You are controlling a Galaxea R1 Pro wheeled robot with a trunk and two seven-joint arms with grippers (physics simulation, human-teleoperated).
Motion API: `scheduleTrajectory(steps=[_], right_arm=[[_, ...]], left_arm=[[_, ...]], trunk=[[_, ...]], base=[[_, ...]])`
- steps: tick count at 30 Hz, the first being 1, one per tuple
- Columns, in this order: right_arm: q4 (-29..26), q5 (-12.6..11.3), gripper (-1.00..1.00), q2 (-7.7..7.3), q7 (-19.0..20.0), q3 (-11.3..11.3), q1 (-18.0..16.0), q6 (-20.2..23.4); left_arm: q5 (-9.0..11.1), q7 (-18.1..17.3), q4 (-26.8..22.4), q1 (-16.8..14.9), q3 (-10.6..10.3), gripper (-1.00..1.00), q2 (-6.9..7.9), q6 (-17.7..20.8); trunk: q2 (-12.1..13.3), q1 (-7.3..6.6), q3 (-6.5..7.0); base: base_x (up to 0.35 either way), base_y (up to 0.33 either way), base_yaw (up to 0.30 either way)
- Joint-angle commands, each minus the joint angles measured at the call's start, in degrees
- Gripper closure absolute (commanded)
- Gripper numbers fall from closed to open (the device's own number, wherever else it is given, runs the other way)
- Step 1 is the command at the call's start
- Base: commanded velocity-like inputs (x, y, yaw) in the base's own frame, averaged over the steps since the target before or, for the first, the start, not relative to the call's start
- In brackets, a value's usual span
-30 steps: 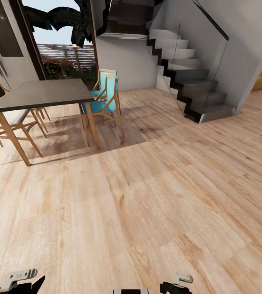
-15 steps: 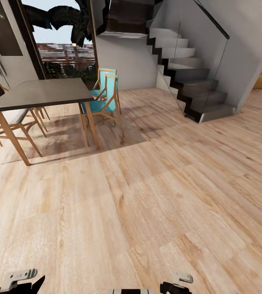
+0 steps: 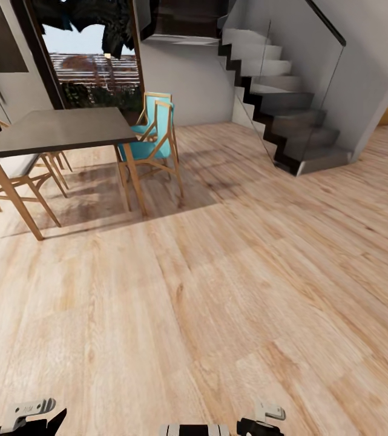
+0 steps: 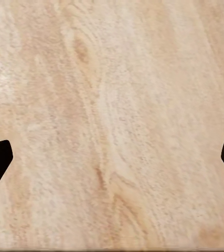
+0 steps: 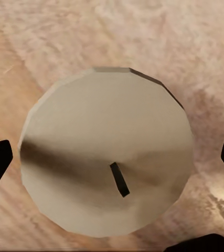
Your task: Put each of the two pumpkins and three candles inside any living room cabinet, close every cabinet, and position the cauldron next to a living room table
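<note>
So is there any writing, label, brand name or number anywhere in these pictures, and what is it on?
None can be read.
The candle between the right gripper's fingertips is plain, with no label.
The dining table, turquoise chair, staircase and wooden floor carry no print or signs.
The left gripper hangs over bare floorboards.

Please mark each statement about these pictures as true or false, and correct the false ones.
1. A candle sits between the fingers of the right gripper. True.
2. The left gripper holds a pumpkin. False: only bare wooden floor shows between its fingers.
3. The chair beside the dining table has a red seat. False: the seat is turquoise.
4. A staircase rises on the right side of the room. True.
5. The candle has a dark wick on top. True.
</note>
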Motion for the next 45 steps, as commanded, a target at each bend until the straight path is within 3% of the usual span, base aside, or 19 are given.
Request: scheduleTrajectory(steps=[1, 22, 31, 45], right_arm=[[-0.1, -0.4, -1.0, 0.0, -0.3, 0.4, 0.0, 0.2], [-0.2, -0.4, -1.0, -0.03, -0.2, 0.4, 0.0, 0.2], [-0.2, -0.4, -1.0, -0.07, 0.8, 3.6, 0.0, 0.3], [-0.1, -0.5, -1.0, -0.3, 3.4, 4.0, 0.0, 0.3]], left_arm=[[0.2, -0.2, -0.1, 0.0, 0.1, -1.0, 0.0, 0.4], [0.2, -0.3, -0.1, 0.5, 0.1, -1.0, 0.0, -0.2], [0.2, -0.3, -0.1, 0.5, 0.1, -1.0, 0.0, -0.3], [0.2, -0.3, -0.1, 0.5, 0.1, -1.0, 0.0, -0.3]], trunk=[[0.0, 0.02, -0.26], [0.0, 0.02, -0.26], [0.0, 0.02, -0.26], [0.0, 0.02, -0.26]], base=[[0.0, 0.0, 0.0], [0.0, 0.0, 0.0], [0.0, 0.0, 0.0], [0.0, 0.0, 0.0]])
